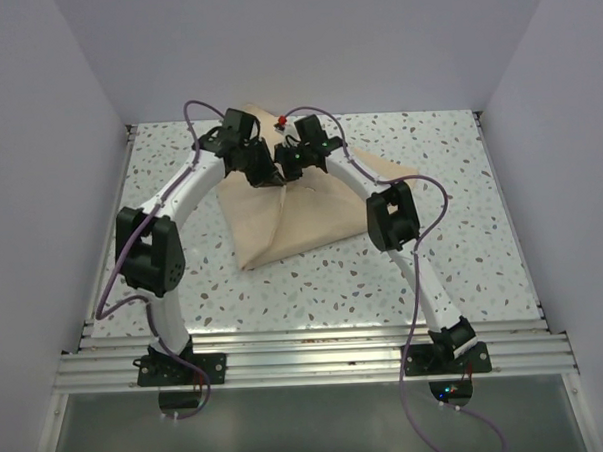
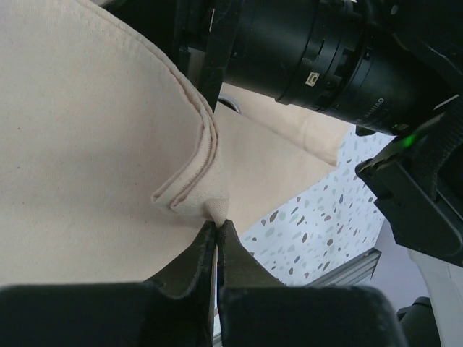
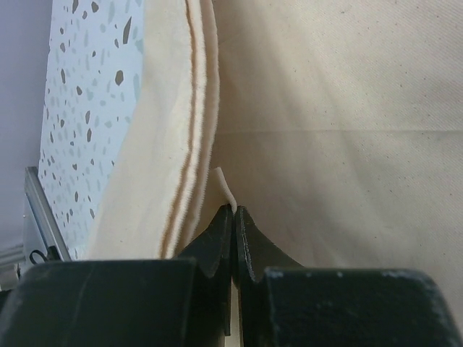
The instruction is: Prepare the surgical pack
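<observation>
left gripper (image 2: 217, 225) jaws shut, pinching a folded corner of the tan sheet (image 2: 87, 144) | right gripper (image 3: 233, 211) jaws shut on a sliver of its hem | top view only: tan sheet bunched mid-table under both wrists, pinch points and contents hidden; red item (image 1: 279, 120) behind, unclear | speckled table (image 1: 434, 270), pale walls (image 1: 304, 46)

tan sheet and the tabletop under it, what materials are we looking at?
Tan sheet: looks like woven cloth rather than paper, with a matte finish. The signs are a fine weave, a stitched hem and soft layered folds. Tabletop: hard and smooth, white with grey flecks, a terrazzo look. It could be stone or printed laminate; the views don't show which.
</observation>
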Robot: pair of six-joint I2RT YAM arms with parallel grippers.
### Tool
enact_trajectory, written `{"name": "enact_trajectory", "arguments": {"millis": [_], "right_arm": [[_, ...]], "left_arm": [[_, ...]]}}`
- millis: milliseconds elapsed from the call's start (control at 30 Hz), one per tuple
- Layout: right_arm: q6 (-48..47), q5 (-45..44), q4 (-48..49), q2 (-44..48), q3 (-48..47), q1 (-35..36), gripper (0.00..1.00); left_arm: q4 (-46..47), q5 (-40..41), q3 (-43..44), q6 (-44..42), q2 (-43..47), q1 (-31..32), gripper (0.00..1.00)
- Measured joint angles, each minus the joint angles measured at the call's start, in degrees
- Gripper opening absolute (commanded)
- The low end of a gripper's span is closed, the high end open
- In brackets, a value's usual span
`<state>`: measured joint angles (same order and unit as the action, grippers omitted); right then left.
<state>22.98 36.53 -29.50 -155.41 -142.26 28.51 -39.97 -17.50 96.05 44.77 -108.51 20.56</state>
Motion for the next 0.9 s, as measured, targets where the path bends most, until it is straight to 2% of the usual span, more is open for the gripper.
{"name": "enact_trajectory", "arguments": {"millis": [433, 600, 900], "right_arm": [[0.63, 0.2, 0.0, -0.46, 0.24, -0.42, 0.0], [1.33, 0.44, -0.02, -1.2, 0.26, -0.46, 0.0], [3.45, 0.33, 0.04, -1.4, 0.26, -0.72, 0.07]], "left_arm": [[2.8, -2.25, 2.89, 2.67, -9.64, 2.08, 0.0], [3.52, -2.71, 3.17, 3.43, -11.06, 2.1, 0.0], [4.68, -2.8, 3.17, 4.09, -11.72, 2.1, 0.0]]}}
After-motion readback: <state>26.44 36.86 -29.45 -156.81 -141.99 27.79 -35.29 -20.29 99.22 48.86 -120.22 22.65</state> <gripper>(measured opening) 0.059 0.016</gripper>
